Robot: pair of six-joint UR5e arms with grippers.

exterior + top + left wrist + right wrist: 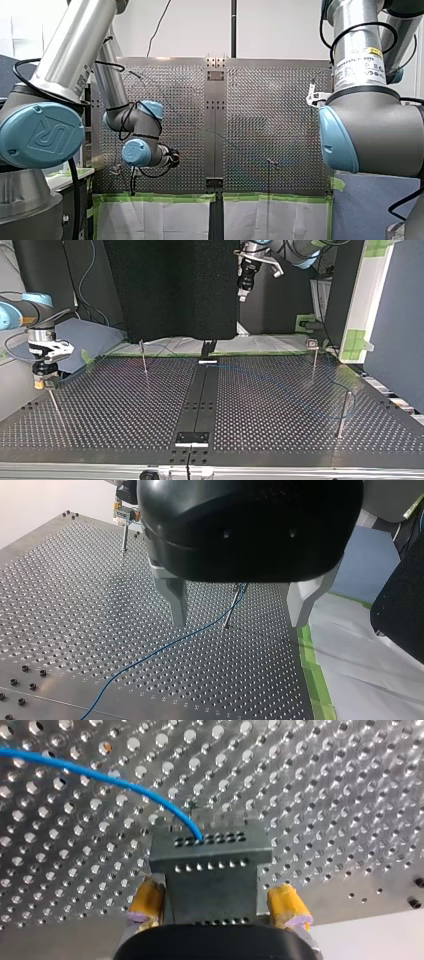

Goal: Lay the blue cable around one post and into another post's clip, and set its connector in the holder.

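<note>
On perforated table [125, 410], blue cable [165, 647] lies; left gripper [237, 622], right gripper [215, 889] fingers apart.

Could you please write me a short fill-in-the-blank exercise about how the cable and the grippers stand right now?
1. In the right wrist view, the blue cable ends at a metal block that sits between my right gripper's ____ pads.
2. My left gripper's fingers are ____ and hold nothing.
3. Ahead of my left gripper, the blue cable runs up to a thin metal ____.
Missing words: yellow; open; post.
</note>
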